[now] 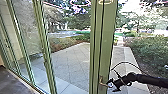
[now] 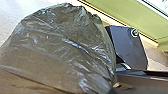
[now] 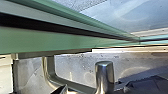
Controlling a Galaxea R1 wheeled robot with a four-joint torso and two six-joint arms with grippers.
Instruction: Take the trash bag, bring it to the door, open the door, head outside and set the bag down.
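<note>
Our right gripper (image 1: 112,85) is right by the metal door handle (image 1: 101,83), on its right side. Can't tell whether it's released or clenched, or whether it has a grasp on the handle. Our right arm (image 1: 150,80) reaches in from the right, roughly level, with a thin black cable (image 1: 127,63) looping above it. In the right wrist view the handle is a smooth, bent bar with a rounded end, next to the green door frame (image 1: 107,45) with its dark seam.

Left gripper: we can't tell its state, or if it has the bag. Trash bag (image 2: 60,50) is close to our left wrist camera: dark, shiny, wrinkled, bulging.

Further out, left of the handle: tall glass panels in green frames (image 1: 45,50). Dark floor (image 1: 12,82) at near left. Past the glass, a paved yard (image 1: 72,60) in big slabs, lighter strip (image 1: 130,61) along its right. Leafy shrubs (image 1: 147,50) at right, trees (image 1: 77,17) at the far side.
</note>
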